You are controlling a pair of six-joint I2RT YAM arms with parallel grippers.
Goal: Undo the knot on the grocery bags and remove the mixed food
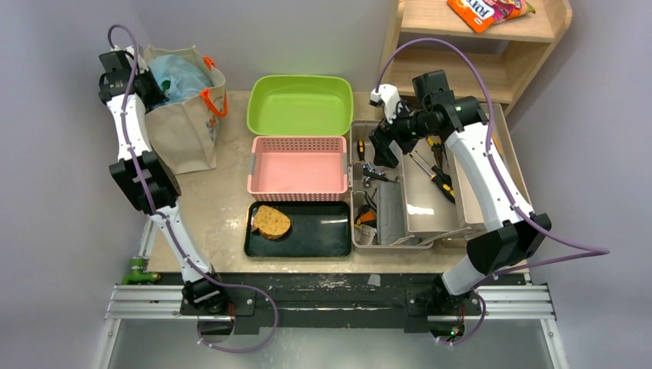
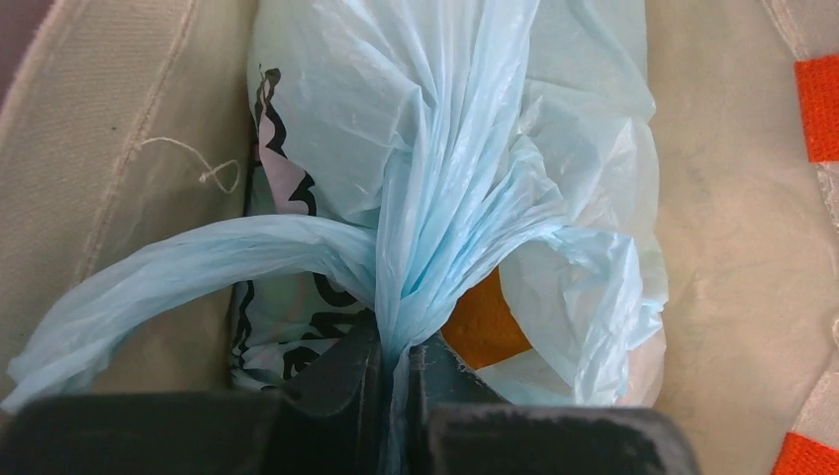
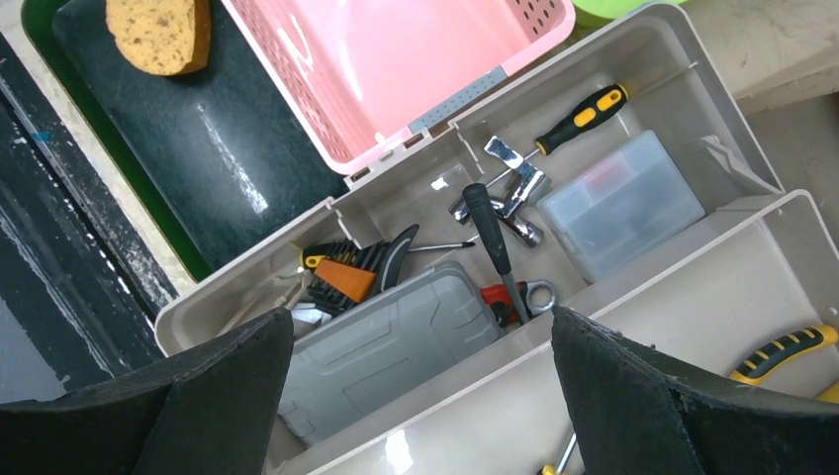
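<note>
The beige canvas tote (image 1: 184,134) with orange handles stands at the table's far left. Inside it sits the light-blue plastic bag (image 1: 181,77) (image 2: 445,109) with its cartoon print. My left gripper (image 1: 151,86) (image 2: 398,368) reaches down into the tote and is shut on the twisted bunch of blue plastic at the knot (image 2: 420,292). One handle loop (image 2: 198,262) trails off to the left. An orange (image 2: 482,327) shows through a gap in the bag just right of the fingers; the other food is hidden. My right gripper (image 1: 382,150) (image 3: 420,332) hovers open over the toolbox, holding nothing.
A green tub (image 1: 300,104), a pink basket (image 1: 297,165) and a black tray (image 1: 323,231) carrying a brown bread slice (image 1: 271,221) line the table's middle. An open beige toolbox (image 1: 415,196) (image 3: 633,327) full of tools lies at the right. A wooden shelf (image 1: 492,61) holds an orange snack packet (image 1: 480,11).
</note>
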